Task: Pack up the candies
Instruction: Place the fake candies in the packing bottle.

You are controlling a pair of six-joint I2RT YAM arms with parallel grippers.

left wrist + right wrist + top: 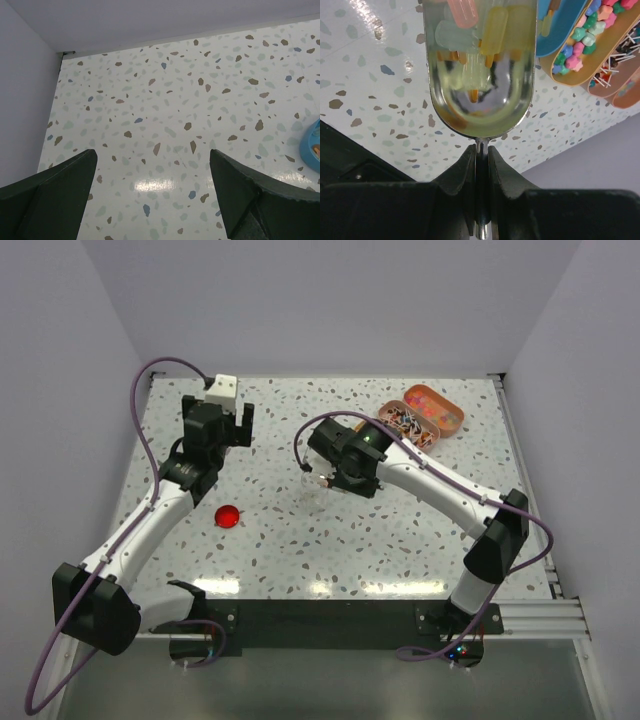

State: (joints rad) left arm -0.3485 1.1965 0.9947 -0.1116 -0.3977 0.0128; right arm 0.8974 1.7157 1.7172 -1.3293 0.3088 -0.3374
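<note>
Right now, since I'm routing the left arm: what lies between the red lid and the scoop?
Nothing: in the top view, only bare speckled table separates the red lid from the scoop.

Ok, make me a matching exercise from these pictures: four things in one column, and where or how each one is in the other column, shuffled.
Things:
1 scoop
2 red lid
3 left jaws
4 tins

States:
A open, holding nothing
B far right part of the table
C handle gripped by right jaws, candies inside
D lying alone on the table's left side

Pairs: 1-C, 2-D, 3-A, 4-B
</note>
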